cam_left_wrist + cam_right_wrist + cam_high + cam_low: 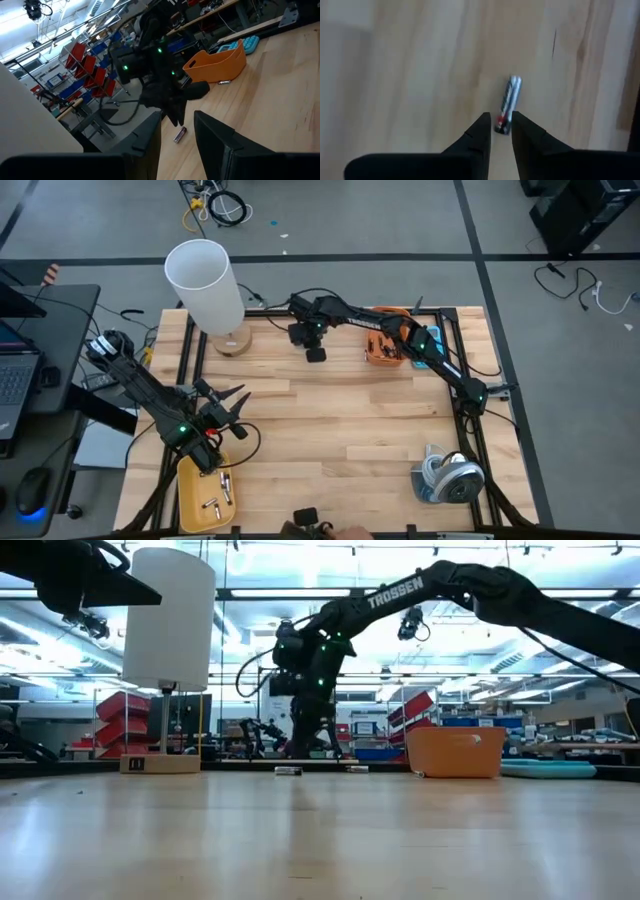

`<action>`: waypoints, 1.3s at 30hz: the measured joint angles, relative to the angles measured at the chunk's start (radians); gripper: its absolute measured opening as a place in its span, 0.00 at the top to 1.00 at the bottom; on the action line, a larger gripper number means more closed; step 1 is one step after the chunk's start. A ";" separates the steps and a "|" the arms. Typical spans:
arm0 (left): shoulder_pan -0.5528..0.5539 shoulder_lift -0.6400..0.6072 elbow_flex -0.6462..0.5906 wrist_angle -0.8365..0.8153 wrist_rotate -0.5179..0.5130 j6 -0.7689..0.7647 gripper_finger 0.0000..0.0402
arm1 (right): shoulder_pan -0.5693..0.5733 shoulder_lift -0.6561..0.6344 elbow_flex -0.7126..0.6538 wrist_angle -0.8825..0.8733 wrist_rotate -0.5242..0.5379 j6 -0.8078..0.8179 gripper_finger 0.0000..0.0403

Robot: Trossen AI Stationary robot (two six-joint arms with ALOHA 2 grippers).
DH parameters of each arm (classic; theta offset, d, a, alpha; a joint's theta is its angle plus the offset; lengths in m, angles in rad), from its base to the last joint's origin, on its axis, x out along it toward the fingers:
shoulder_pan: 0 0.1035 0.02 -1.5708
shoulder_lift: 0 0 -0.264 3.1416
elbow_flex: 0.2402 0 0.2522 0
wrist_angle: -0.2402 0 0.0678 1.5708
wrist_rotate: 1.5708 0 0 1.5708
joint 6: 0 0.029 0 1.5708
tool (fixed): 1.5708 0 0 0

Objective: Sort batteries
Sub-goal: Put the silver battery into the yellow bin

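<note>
A wooden table with two dark robot arms working over it. The right gripper hangs low near the table's far edge, pointing down at a single battery that lies flat on the wood, silvery with a dark, red-marked end. The fingers stand on either side of that dark end with a narrow gap between them; the battery is still lying on the table, and I cannot tell whether the tips already pinch it or only bracket it. From the left wrist camera the same cell shows as a small cylinder just below the right gripper.

An orange bin sits just beside the right arm, and one more battery lies against its foot. A blue calculator rests to the right of the bin.

The left gripper hovers over the near left part of the table with its fingers spread and nothing between them, above a yellow tray holding a few sorted batteries. A white lamp stands at the far left, and a grey, round-faced device with a pale cord lies at the near right.

The step in hand looks like picking up a loose cell at the far edge. Next, the right gripper probably needs to settle lower, close firmly across the battery's body, lift it clear and carry it to the proper container.
</note>
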 joint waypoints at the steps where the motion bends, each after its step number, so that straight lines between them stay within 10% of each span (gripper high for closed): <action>1: 0.000 0.000 0.000 0.000 0.000 0.000 0.70 | 0.001 0.000 0.011 -0.004 -0.025 0.014 0.84; 16: 0.000 0.000 0.000 0.007 0.000 0.001 0.70 | -0.005 0.000 0.005 0.084 0.174 0.570 1.00; 26: 0.000 0.000 0.000 0.026 0.003 0.001 0.70 | -0.075 0.019 0.005 0.094 -0.139 0.506 1.00; 39: 0.000 0.000 0.000 0.025 0.010 0.001 0.70 | -0.102 0.014 0.012 0.056 -0.123 0.669 1.00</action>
